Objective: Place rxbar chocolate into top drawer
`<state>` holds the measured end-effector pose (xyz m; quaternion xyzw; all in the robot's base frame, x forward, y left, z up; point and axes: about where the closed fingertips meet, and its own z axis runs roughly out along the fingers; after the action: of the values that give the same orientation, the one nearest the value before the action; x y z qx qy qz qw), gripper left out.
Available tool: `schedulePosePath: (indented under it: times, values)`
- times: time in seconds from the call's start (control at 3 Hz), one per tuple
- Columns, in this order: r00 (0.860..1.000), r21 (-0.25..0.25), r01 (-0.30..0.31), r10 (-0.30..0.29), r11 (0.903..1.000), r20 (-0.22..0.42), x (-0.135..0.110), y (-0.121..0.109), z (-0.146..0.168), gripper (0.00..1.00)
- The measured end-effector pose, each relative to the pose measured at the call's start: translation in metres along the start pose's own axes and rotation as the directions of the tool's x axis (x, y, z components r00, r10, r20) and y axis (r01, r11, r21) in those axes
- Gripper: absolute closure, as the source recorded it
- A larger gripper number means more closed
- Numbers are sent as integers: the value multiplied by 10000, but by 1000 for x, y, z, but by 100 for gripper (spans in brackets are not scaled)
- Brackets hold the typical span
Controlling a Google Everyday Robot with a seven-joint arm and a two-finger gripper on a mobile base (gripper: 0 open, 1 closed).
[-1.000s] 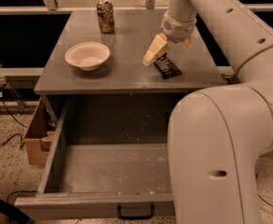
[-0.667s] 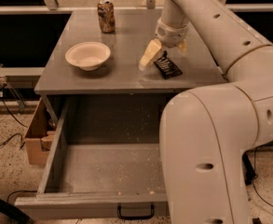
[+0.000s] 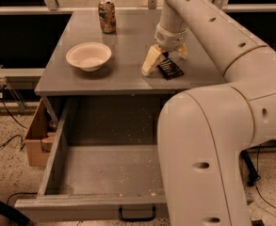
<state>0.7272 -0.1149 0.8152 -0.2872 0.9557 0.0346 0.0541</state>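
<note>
Bench (image 3: 128, 41) surface is flat grey paint and carries three things. A brown-gold drink can (image 3: 107, 17) stands upright toward 11 o'clock, a cream bowl (image 3: 88, 55) sits toward 9 o'clock, and the rxbar chocolate (image 3: 170, 69) lies flat in its black wrapper near the front edge at about 3 o'clock. The gripper (image 3: 164, 63) hangs directly over the bar. Its jaws are spread wide, one at the bar's 9 o'clock side and one at its 1 o'clock side, and grip nothing. The white arm (image 3: 213, 140) fills the right of the view.

Below the bench the top drawer (image 3: 52, 159) is pulled fully out toward 6 o'clock. Its grey bottom is dusted with pale crumbs, and its black pull handle (image 3: 136, 215) faces front. A cardboard box (image 3: 34, 140) sits on the speckled floor (image 3: 5, 173) at the drawer's 9 o'clock, with dark cables (image 3: 8, 142) trailing beside it.
</note>
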Motion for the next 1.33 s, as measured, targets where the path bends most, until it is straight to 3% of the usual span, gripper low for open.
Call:
schedulePosePath:
  times: [0.67, 1.0, 1.33]
  values:
    - [10000, 1, 0, 0, 10000, 1, -2, 1, -19, 93]
    - [9999, 53, 55, -55, 10000, 87, 0, -3, -25, 100]
    - [9912, 439, 921, -958, 9948, 917, 10, -1, -56, 100]
